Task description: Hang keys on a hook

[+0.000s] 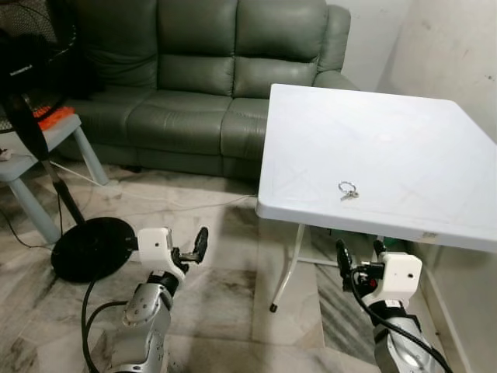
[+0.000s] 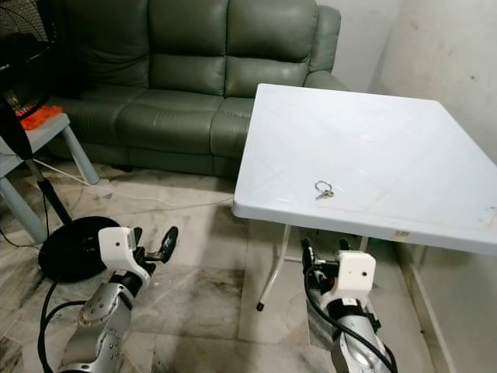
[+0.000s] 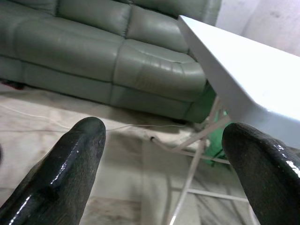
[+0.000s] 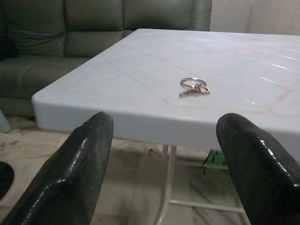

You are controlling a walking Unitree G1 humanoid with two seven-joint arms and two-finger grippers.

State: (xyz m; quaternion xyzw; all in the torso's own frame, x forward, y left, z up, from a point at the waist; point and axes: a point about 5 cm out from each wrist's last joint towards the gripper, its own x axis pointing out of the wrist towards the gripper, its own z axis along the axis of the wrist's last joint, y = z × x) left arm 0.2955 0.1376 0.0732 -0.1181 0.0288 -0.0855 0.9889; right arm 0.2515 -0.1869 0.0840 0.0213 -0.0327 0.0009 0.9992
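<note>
A standing fan [image 1: 31,93], with black grille and round black base, is recorded far out to the left of the left gripper, beside a pale stool [image 1: 46,144] on which something orange is laid. The left gripper [image 1: 192,250] is held at about table height over the marbled floor [image 1: 225,287], well short of the table; its two black fingers [image 3: 70,168] are seen spread wide apart, and nothing is held between them. Ahead of that gripper, a grey-green leather sofa [image 1: 202,85] is set against the far wall, and a thin white cable [image 1: 155,206] is trailed across the floor before it. To the right of the left gripper, a white square folding table [image 1: 311,140] is placed, one corner close to the sofa arm. The keys [image 1: 348,189], a small ring with a key or two attached, are found lying flat on the tabletop near its front edge, ahead of the right gripper and almost in line with it, apart from both grippers. The right gripper [image 1: 359,252] is positioned just short of the table's front edge, a little higher than the tabletop, pointed forward; its fingers [image 4: 79,164] are likewise parted wide, with nothing gripped. Beyond the table, to the right of the right gripper, a plain off-white wall [image 1: 458,54] is noted.
</note>
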